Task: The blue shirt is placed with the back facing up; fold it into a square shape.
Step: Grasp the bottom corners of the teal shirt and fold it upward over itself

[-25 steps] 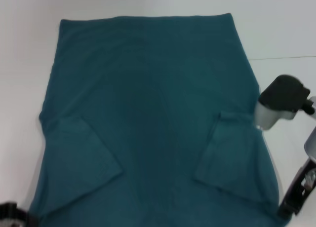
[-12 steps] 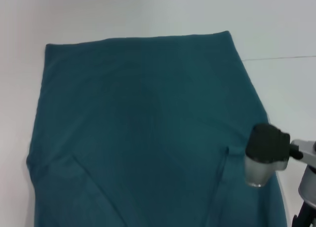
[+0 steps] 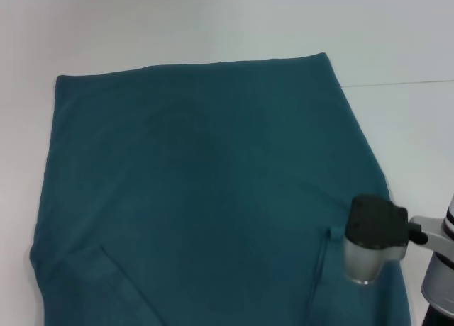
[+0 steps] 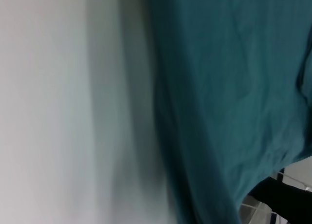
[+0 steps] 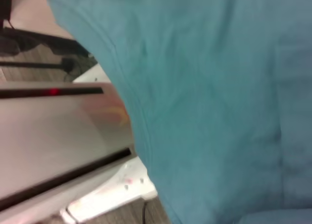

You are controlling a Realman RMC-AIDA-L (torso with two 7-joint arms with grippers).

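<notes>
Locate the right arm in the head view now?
Lower right corner of the head view: the right arm hangs over the blue shirt at its right edge, beside the folded-in right sleeve, with bare white table beyond.

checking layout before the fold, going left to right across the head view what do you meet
bare white table → the blue shirt, spread flat → the right arm's wrist housing over the shirt's right edge → white table again.

The head camera looks forward and down over the blue shirt [image 3: 198,191] spread on the white counter [image 3: 213,21], while both wrist cameras sit close against the shirt's edges, each sharing that cloth with it.
</notes>
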